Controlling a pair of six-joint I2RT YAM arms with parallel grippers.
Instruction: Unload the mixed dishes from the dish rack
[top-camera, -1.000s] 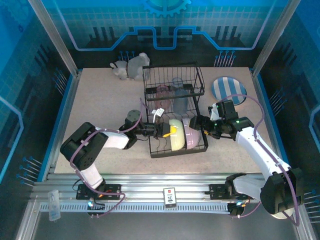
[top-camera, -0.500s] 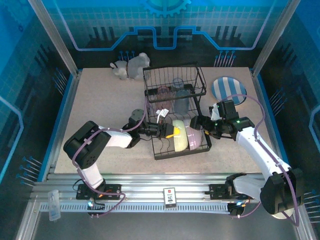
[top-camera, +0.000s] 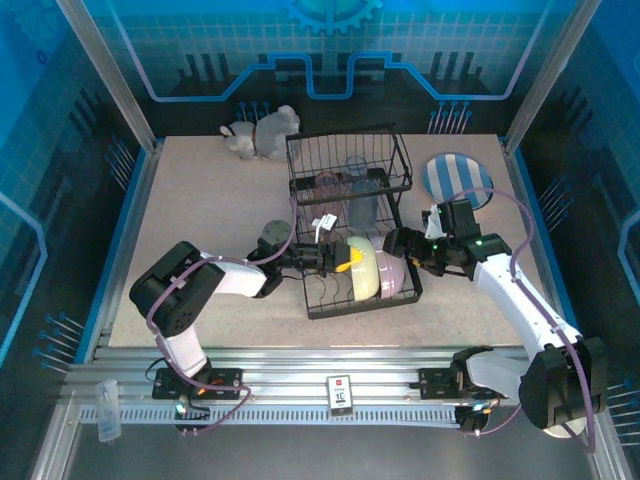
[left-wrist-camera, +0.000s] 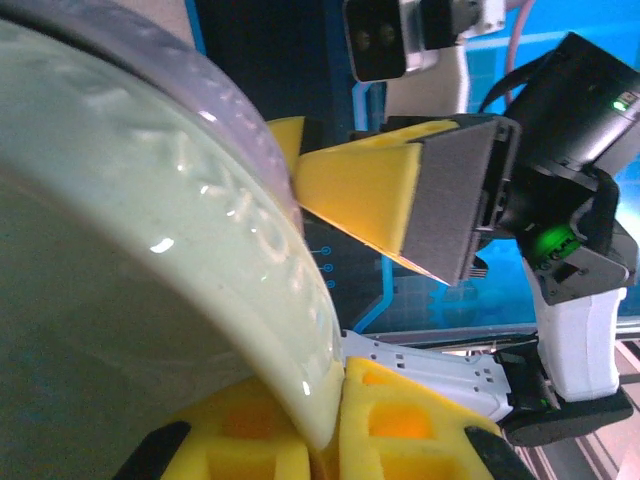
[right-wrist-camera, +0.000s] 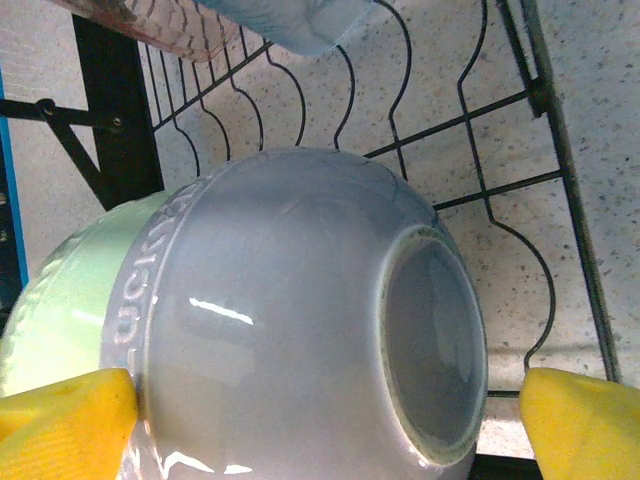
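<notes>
The black wire dish rack (top-camera: 350, 160) stands mid-table. In its lower tier a pale green bowl (top-camera: 364, 268) and a lavender bowl (top-camera: 392, 275) rest nested on edge. My left gripper (top-camera: 343, 264) is shut on the pale green bowl's rim (left-wrist-camera: 300, 330), which is pinched between yellow fingers (left-wrist-camera: 420, 420). My right gripper (top-camera: 398, 245) is open. Its fingers (right-wrist-camera: 585, 420) straddle the lavender bowl (right-wrist-camera: 290, 340), with the green bowl (right-wrist-camera: 70, 290) behind it. A pink tumbler (top-camera: 326, 185) and a blue-grey tumbler (top-camera: 362, 192) sit in the rack. A striped plate (top-camera: 457, 180) lies on the table at right.
A white animal figurine (top-camera: 262, 130) stands at the back, left of the rack. The rack's curved wires (right-wrist-camera: 470, 170) run close over the speckled table (top-camera: 200, 210). Blue enclosure walls ring the table. My right gripper's finger (left-wrist-camera: 400, 190) shows just beyond the bowls in the left wrist view.
My left gripper has pushed rightward with the green bowl. The rack's front end has slid slightly right. My right gripper has stayed in place around the lavender bowl.
</notes>
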